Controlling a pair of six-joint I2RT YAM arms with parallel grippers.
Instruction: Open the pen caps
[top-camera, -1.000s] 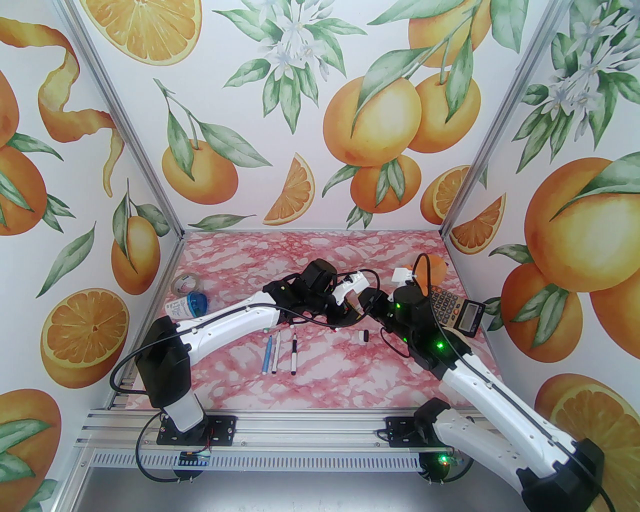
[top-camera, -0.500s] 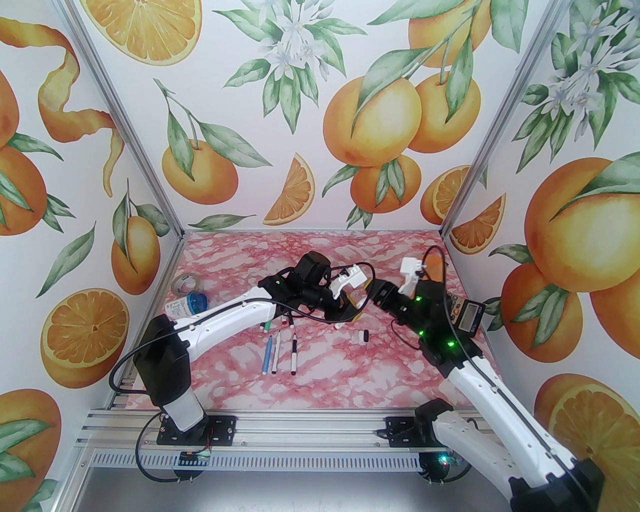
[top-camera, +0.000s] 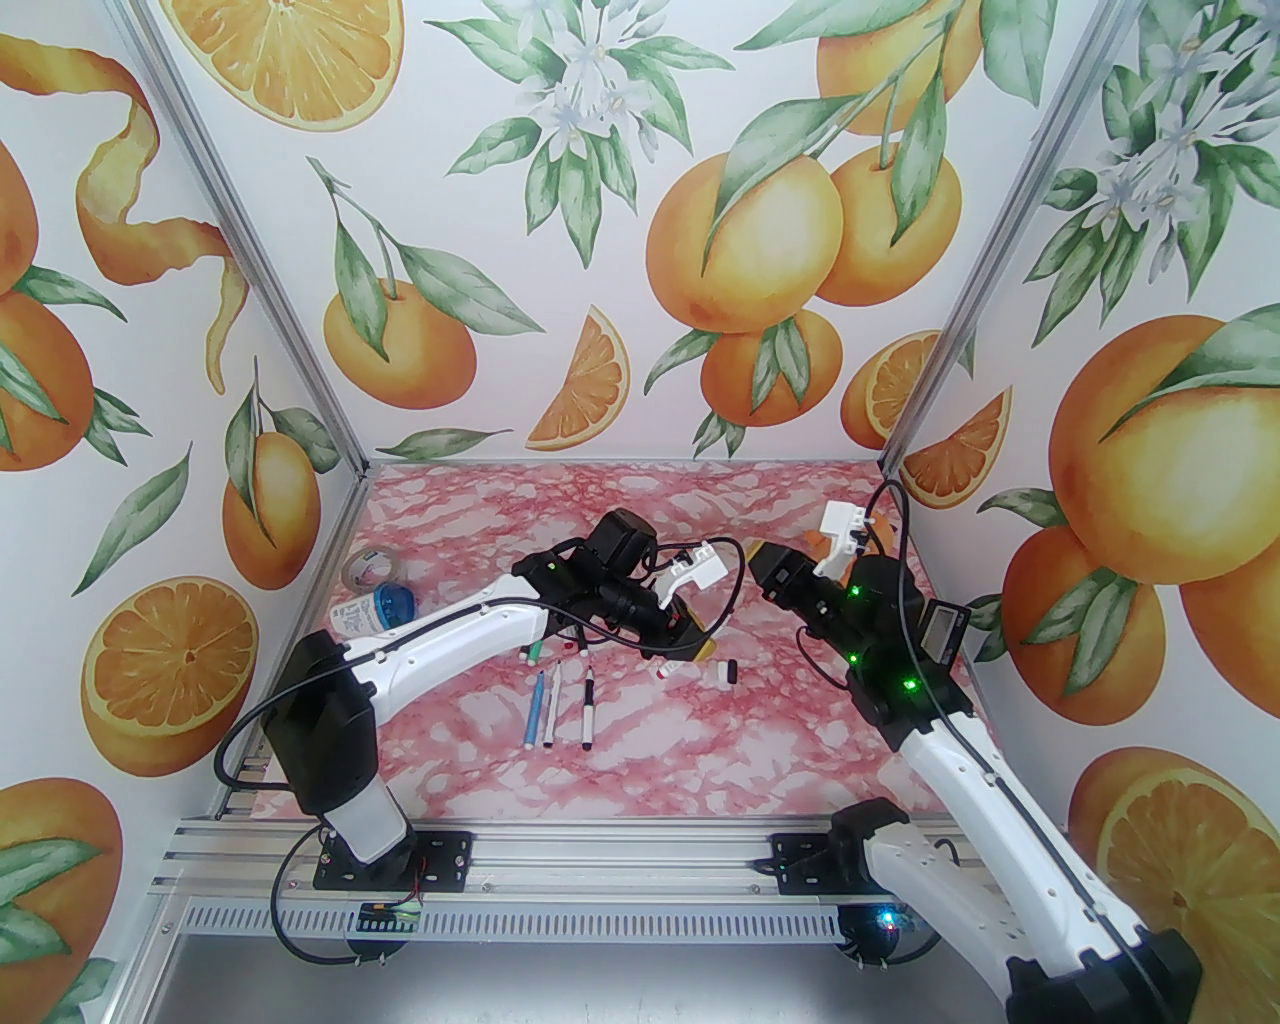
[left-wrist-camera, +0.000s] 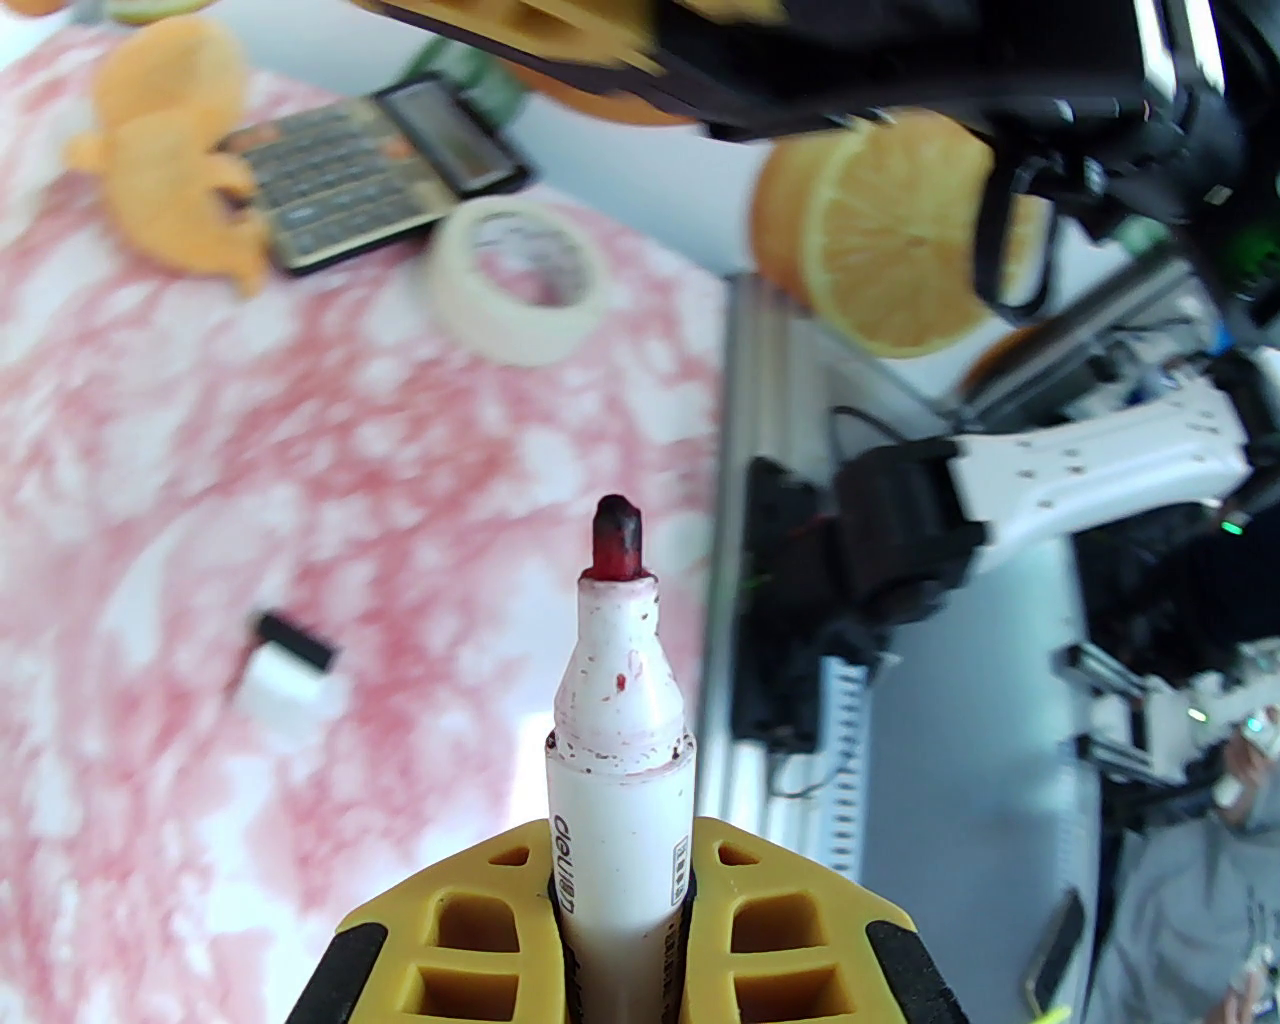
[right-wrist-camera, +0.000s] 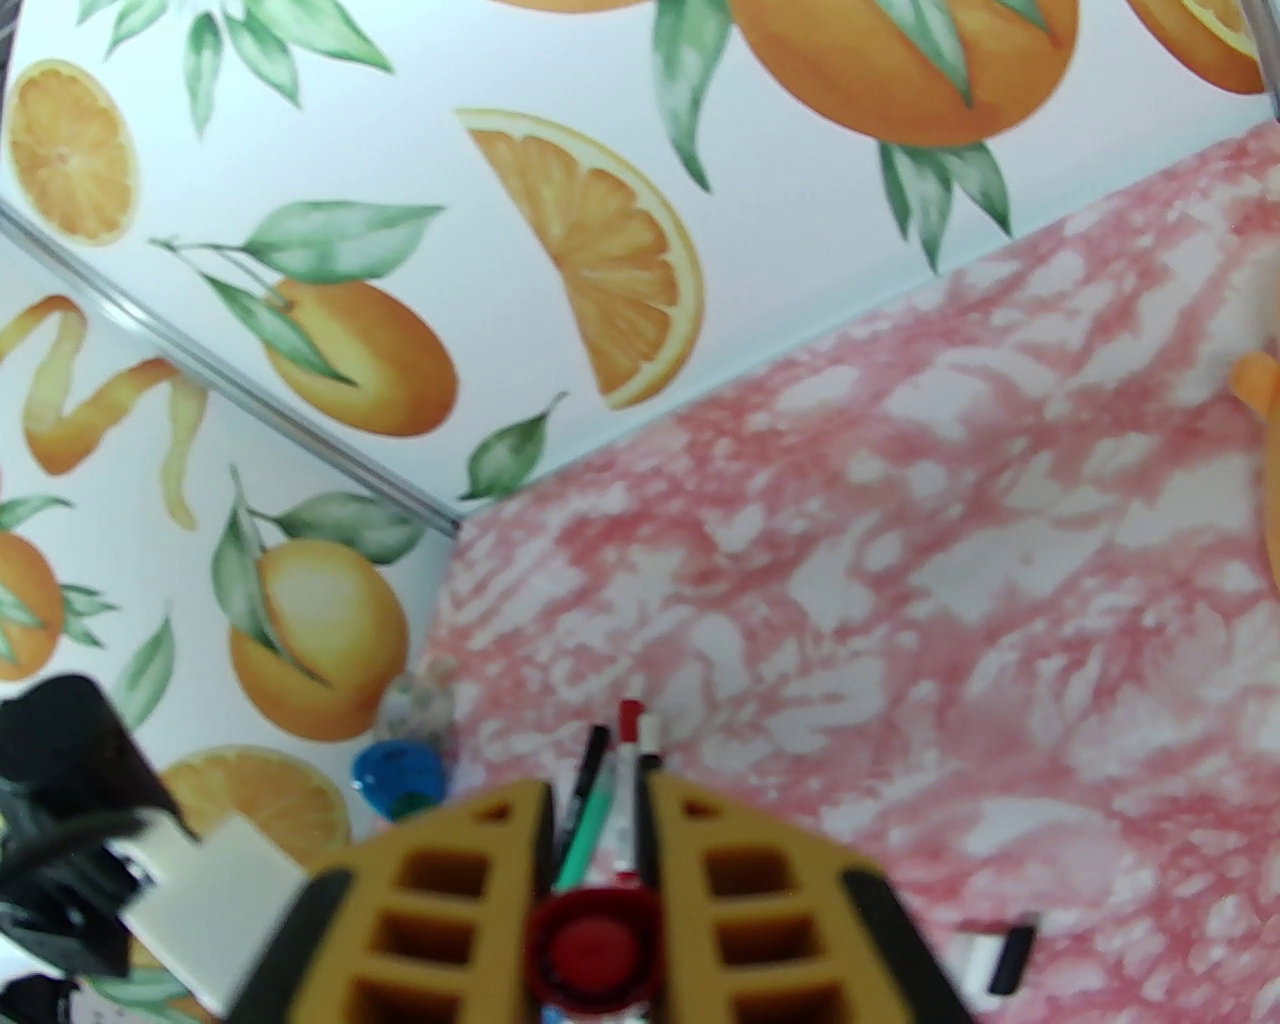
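My left gripper is shut on a white-barrelled pen, whose bare red-black tip points away from the camera. My right gripper is shut on a red pen cap, held up and to the right of the left gripper, apart from the pen. A small white block with a black end lies on the pink marble table. Several pens lie under and in front of the left arm: a blue one, a white one, a black-ended one and a green one.
A tape roll and a bottle with a blue cap sit at the table's left edge. A calculator, another tape roll and an orange soft thing lie at the right, by the right arm.
The two grippers were together a second ago. The right one has drawn back up and to the right with the red cap, and the left one has sunk slightly with the pen.
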